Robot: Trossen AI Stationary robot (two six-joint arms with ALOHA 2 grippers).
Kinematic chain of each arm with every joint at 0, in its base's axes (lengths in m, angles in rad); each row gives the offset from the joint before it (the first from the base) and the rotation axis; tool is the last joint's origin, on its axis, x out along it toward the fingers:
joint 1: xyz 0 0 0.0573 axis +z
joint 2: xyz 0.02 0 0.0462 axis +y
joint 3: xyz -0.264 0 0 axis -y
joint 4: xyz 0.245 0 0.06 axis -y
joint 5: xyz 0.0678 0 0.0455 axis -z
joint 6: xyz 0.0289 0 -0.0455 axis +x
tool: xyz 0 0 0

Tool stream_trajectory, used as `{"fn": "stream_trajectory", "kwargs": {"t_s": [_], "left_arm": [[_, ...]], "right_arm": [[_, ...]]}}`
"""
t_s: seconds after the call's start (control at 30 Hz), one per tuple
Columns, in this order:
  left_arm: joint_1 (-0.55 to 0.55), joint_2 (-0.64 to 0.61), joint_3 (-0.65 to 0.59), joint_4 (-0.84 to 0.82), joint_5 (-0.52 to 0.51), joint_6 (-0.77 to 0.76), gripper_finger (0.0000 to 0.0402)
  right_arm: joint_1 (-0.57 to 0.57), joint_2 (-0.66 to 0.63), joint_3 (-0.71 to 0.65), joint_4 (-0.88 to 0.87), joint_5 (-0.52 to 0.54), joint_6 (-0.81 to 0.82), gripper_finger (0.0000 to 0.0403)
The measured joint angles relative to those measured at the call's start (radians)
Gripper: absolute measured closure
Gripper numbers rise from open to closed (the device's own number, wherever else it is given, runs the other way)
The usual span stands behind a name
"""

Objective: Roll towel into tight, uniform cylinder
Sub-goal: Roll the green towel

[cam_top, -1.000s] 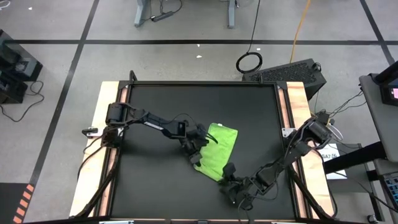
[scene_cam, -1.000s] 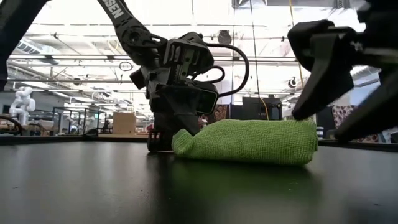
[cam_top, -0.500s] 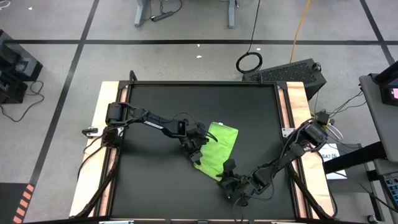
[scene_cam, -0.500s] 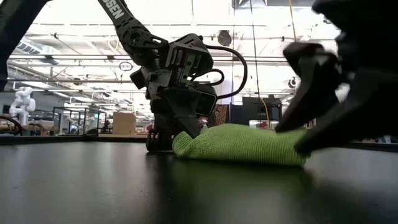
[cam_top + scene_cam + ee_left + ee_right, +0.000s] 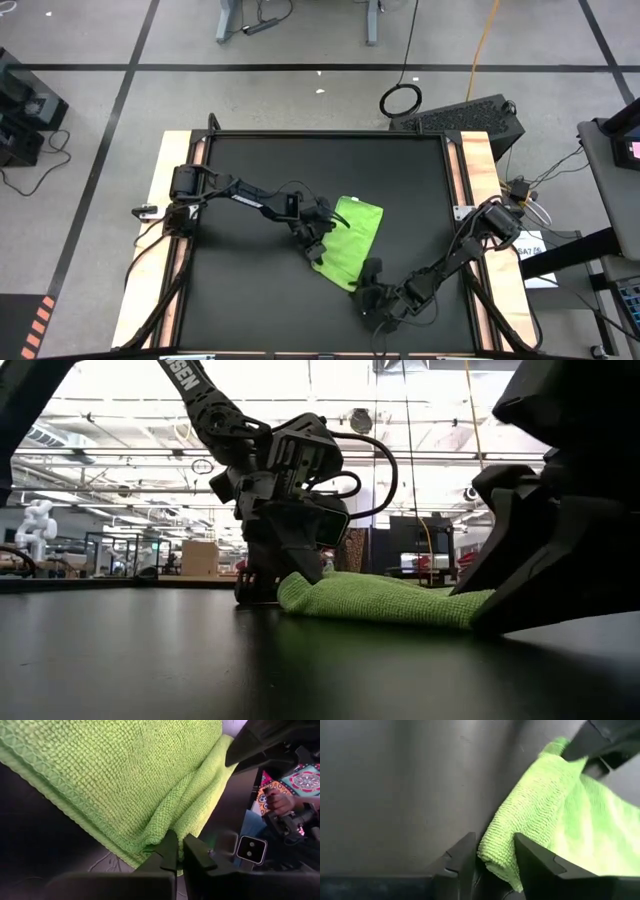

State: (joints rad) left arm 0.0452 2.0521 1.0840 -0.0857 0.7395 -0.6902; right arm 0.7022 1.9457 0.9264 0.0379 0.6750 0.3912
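- Two sets of jaws meet the towel (image 5: 350, 243) at opposite ends, low over the black mat (image 5: 250, 290).
- Left gripper (image 5: 176, 854): jaws clenched, with a fold of the green edge caught between the tips in the left wrist view; its arm reaches from the left side of the tabletop (image 5: 165, 175) across the mat, elbow bent, wrist tipped steeply down.
- Right gripper (image 5: 492, 855): jaws partly closed around the rounded near corner of the cloth, one finger on each side of it; whether they truly pinch it, I cannot tell. Its arm comes in from the right edge and bends low along the front of the mat.
- Towel: lies folded and fairly flat near the middle of the mat, slanting between the two grippers, thickest by the left one in the low view.
- Surroundings: pale wooden strips flank the mat; grey floor with dark tape lines, cables and a coiled ring (image 5: 400, 100) lie beyond; a bright hall shows behind.
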Motion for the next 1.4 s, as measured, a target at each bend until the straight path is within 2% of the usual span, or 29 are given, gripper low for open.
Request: {"fn": "stream_trajectory", "kwargs": {"t_s": [0.17, 0.27, 0.5, 0.67, 0.8, 1.03, 1.23, 1.4], "left_arm": [[-0.009, -0.001, 0.000, -0.013, 0.001, 0.061, 0.0383], [-0.022, -0.018, 0.001, -0.023, -0.003, 0.144, 0.0359], [-0.020, -0.102, -0.002, -0.007, -0.115, 0.298, 0.0240], [-0.016, -0.190, -0.001, -0.018, -0.174, 0.384, 0.0190], [-0.048, -0.271, 0.000, -0.051, -0.272, 0.497, 0.0183], [-0.171, -0.361, 0.003, -0.069, -0.426, 0.822, 0.0182], [-0.296, -0.330, 0.003, -0.030, -0.514, 1.105, 0.0182], [-0.330, -0.261, 0.005, 0.031, -0.546, 1.213, 0.0182]], "right_arm": [[-0.003, 0.001, -0.001, -0.010, 0.009, 0.107, 0.0341], [-0.004, 0.001, -0.002, -0.009, 0.013, 0.187, 0.0388], [-0.002, -0.005, -0.002, -0.008, 0.003, 0.334, 0.0396], [-0.001, -0.023, -0.002, -0.002, -0.075, 0.379, 0.0399], [0.000, -0.042, -0.002, -0.003, -0.116, 0.413, 0.0401], [0.000, -0.080, -0.003, -0.003, -0.161, 0.439, 0.0402], [-0.002, -0.107, -0.003, -0.005, -0.188, 0.459, 0.0402], [-0.006, -0.117, -0.003, -0.002, -0.222, 0.469, 0.0403]]}}
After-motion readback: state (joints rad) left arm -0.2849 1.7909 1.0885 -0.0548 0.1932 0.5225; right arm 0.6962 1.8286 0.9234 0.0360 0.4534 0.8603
